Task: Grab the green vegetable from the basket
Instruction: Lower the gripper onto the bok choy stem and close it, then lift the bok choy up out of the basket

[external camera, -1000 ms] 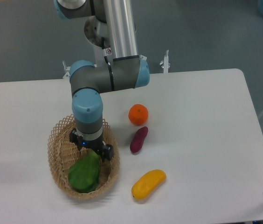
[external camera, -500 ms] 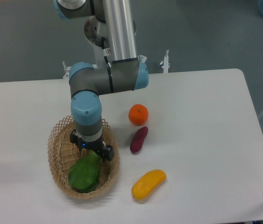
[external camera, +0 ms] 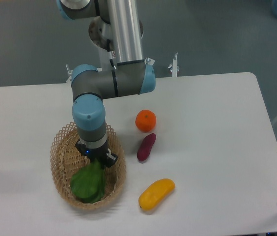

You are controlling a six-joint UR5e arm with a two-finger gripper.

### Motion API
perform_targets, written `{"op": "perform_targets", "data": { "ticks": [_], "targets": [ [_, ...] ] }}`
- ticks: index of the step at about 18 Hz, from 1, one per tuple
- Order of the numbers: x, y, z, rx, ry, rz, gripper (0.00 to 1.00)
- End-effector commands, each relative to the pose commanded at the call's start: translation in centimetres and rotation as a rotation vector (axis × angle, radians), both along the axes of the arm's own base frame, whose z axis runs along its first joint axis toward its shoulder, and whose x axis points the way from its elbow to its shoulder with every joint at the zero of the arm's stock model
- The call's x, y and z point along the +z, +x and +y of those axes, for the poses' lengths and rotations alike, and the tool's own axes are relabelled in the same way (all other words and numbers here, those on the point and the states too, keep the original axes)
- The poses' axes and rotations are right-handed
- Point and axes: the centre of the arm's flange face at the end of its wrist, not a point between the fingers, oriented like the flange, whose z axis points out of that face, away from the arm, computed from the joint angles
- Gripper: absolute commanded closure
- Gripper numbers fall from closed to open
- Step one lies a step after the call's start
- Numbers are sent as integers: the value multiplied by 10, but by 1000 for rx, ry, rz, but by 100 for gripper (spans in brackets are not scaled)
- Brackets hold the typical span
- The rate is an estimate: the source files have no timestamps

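The green vegetable (external camera: 87, 184) lies in the near half of the tan wicker basket (external camera: 56, 164), its leafy end toward the front rim. My gripper (external camera: 96, 160) points straight down into the basket, right over the vegetable's upper end. Its dark fingers (external camera: 107, 160) sit closed around that end, and their tips are partly hidden by the leaves and by the wrist above.
Right of the basket on the white table are an orange (external camera: 145, 120), a purple sweet potato (external camera: 146, 147) and a yellow oblong fruit (external camera: 156, 193). The arm's elbow (external camera: 114, 81) hangs over the table behind the basket.
The gripper has stayed about where it was, and so has the green vegetable inside the basket.
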Motion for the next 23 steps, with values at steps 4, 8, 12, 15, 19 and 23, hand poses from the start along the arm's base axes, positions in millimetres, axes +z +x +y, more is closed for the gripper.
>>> {"op": "perform_targets", "data": {
  "ticks": [4, 8, 12, 15, 19, 23],
  "targets": [
    [9, -3, 3, -5, 15, 9, 64],
    [39, -8, 0, -2, 61, 33, 64],
    [75, -26, -11, 5, 104, 66, 63],
    [115, -43, -13, 20, 178, 85, 63],
    [163, -71, -17, 48, 239, 114, 64],
    [186, -97, -33, -18, 192, 95, 64]
  ]
}}
